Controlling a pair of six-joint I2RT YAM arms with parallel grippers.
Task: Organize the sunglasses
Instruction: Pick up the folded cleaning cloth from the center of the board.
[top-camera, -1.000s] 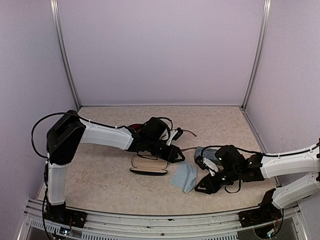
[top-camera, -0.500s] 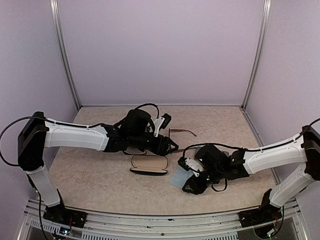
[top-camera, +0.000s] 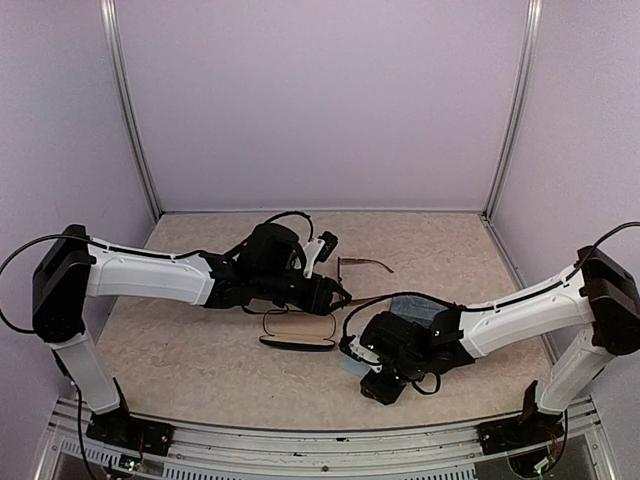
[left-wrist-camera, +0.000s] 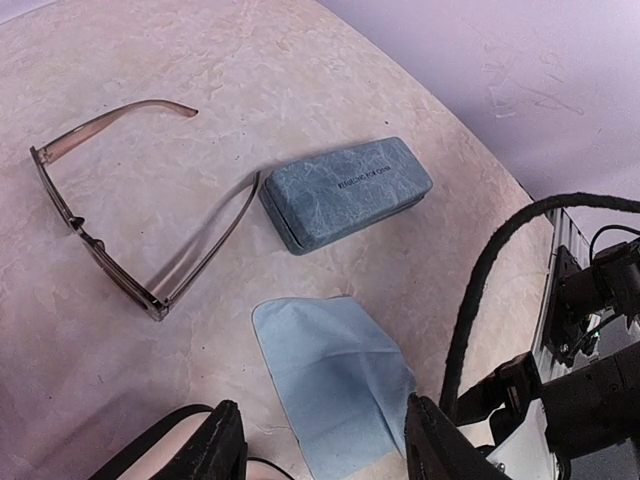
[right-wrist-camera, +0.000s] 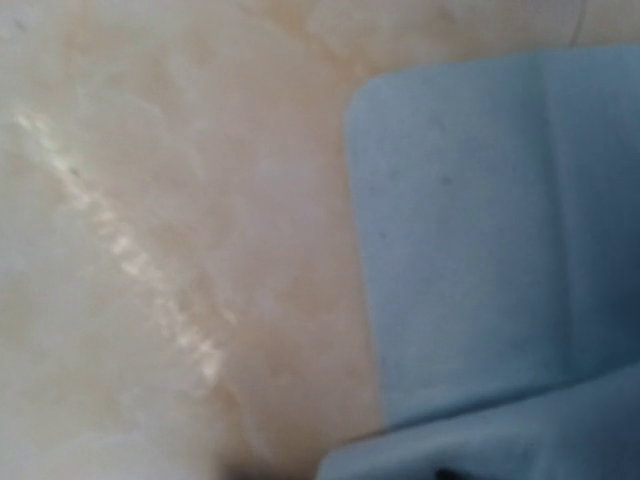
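While the top view is showing both arms stretching in over the table (top-camera: 180, 350), only the left wrist view is laying the reddish-brown sunglasses (left-wrist-camera: 98, 240) out whole. They are resting left of the grey-blue case (left-wrist-camera: 345, 192), arms unfolded, the frame translucent and slim, with one arm tip just beside the case's end. From the top, both brown arms and part of the frame are showing.

The open black glasses case, a thin dark rim around a pale lining, is appearing in the top view and at the lower left of the left wrist view. It is lying well left of the grey-blue case.

The left gripper (left-wrist-camera: 322, 415) is hovering with its fingers spread and nothing between them. Below it a light-blue cloth (left-wrist-camera: 335, 370) is lying near the grey-blue case, on the camera's side.

The right gripper (top-camera: 385, 383) is pressing in low over that cloth's corner. Its own camera is giving only blurred cloth and table, so whether it is released or clenched cannot be told. The right arm and its cable are covering much of the grey-blue case from above.
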